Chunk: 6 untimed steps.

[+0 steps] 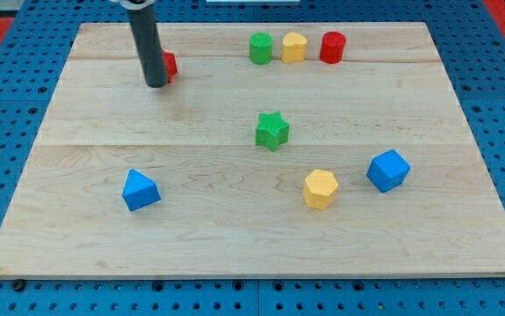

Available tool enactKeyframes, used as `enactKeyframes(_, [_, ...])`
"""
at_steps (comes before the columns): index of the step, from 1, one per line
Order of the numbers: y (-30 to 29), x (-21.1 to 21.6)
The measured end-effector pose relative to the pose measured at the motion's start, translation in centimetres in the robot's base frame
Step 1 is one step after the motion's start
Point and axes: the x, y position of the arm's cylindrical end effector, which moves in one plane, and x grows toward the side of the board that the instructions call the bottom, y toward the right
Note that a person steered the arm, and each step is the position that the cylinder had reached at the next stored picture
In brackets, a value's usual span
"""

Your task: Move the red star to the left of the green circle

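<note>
Rod [147, 39] coming down from the view's top edge, upper end cut off by the frame. My tip [155, 85] resting on the wooden board [234, 228] toward the upper left. No claw on this arm, only the plain rod, so nothing held or clamped.

Red block [169, 64] just behind the rod, at about 1 o'clock from my tip, mostly hidden; only a small red sliver showing at the rod's right edge. Shape impossible to make out from that sliver. Contact with the rod also hard to judge, though no gap visible.

Row of three near the top edge: green block [261, 47], rounded, then yellow block [294, 46] just beside it, then red cylinder [333, 46]. That row at roughly 2 o'clock from my tip, well apart from it. Half-hidden red block to the left of the green one, with bare board between.

Green star [272, 131] near the board's centre, at about 4 o'clock from my tip. Blue block [140, 190] at 6 o'clock, angular. Yellow hexagon [321, 188] and blue faceted block [387, 170] toward lower right, near each other, not touching.
</note>
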Motion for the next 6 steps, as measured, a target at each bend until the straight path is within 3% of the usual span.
enactKeyframes(2, [-2.8,-0.9])
enactKeyframes(4, [5.2,-1.7])
enactKeyframes(5, [6.8,-2.2])
enactKeyframes(6, [4.2,-2.2])
